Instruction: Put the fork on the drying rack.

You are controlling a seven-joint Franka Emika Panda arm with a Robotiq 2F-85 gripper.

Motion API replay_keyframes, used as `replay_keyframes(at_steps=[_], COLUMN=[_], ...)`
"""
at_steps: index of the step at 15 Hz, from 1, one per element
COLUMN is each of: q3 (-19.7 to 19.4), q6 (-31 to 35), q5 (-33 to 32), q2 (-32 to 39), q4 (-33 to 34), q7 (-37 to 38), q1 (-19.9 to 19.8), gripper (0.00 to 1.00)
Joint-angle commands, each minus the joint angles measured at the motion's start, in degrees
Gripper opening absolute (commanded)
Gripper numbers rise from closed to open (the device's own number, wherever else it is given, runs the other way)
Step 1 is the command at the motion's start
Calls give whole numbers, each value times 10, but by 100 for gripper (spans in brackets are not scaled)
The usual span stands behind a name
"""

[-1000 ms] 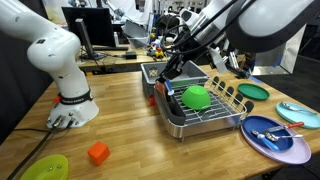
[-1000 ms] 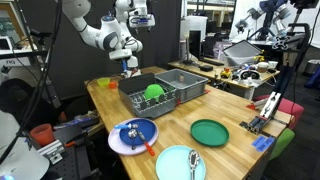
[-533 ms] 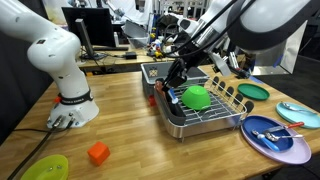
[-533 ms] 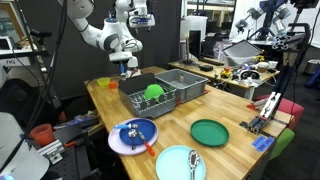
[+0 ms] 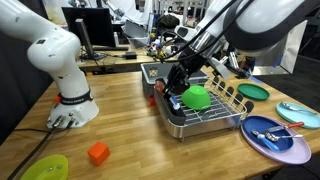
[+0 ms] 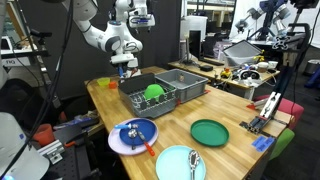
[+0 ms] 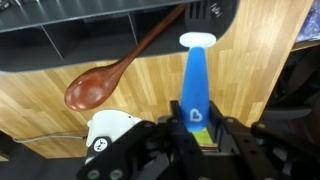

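My gripper [image 7: 196,135] is shut on the blue handle of the fork [image 7: 196,85], whose pale far end points away from me. In both exterior views the gripper [image 5: 172,90] [image 6: 125,66] hangs low at the end of the silver wire drying rack [image 5: 215,115] [image 6: 140,102]. A green bowl [image 5: 197,97] [image 6: 153,92] sits in the rack. In the wrist view a wooden spoon [image 7: 110,75] stands in the dark utensil holder of the rack, its bowl sticking out.
A dark grey bin [image 6: 185,82] stands next to the rack. A blue plate with utensils [image 5: 275,135], a green plate [image 5: 252,91], an orange cube [image 5: 97,153] and a yellow-green bowl [image 5: 45,168] lie on the table. A teal plate with a spoon [image 6: 180,162] is near the edge.
The gripper has come down and moved slightly toward the near end of the rack, still holding the fork.
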Motion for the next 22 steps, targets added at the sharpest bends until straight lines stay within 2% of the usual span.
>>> replay_keyframes(at_steps=[1,3,4,5,6,13,15,16,17,22], q3=[2,-4,-8,-12,-17,-38,-36,-46,-47,-48], q6=[-42,-56,-64,-71,-76,-81,-71,-68,-68,-68], q5=[27,36,40,44,46,69,84,80,86,88], q2=[11,10,8,7,5,-6,-21,-7,-12,-16], q4=[21,27,30,34,37,50,44,53,54,53], q7=[-53,-66,-70,-73,-73,-73,-70,-67,-67,-67], q1=[-1,5,9,12,16,26,17,33,32,32], gripper=[7,7,13,43,54,99,100,97,100,100])
